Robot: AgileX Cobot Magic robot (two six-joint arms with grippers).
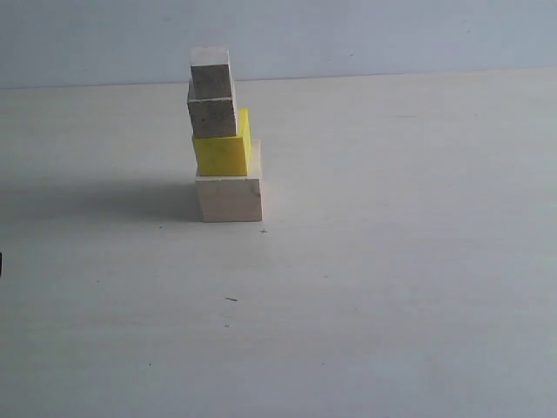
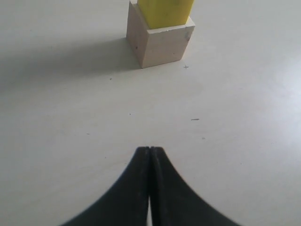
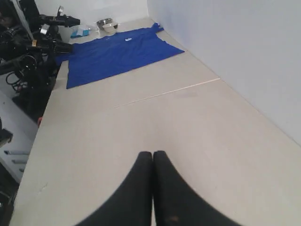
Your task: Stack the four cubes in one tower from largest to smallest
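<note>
All four cubes stand as one tower on the table. The large pale wood cube [image 1: 229,198] is at the bottom, the yellow cube [image 1: 221,153] on it, then a small greyish cube [image 1: 212,117], with the second small greyish cube [image 1: 211,77] on top, each slightly offset. The left wrist view shows the pale wood cube [image 2: 162,44] and the lower part of the yellow cube [image 2: 165,12]. My left gripper [image 2: 149,149] is shut and empty, well back from the tower. My right gripper [image 3: 153,154] is shut and empty, facing away along the table. Neither gripper shows in the exterior view.
The tower casts a long shadow [image 1: 96,198] to its left. In the right wrist view a blue cloth [image 3: 113,52] lies at the table's far end, with a metal bowl [image 3: 106,24] beyond it and dark equipment [image 3: 28,52] beside the table edge.
</note>
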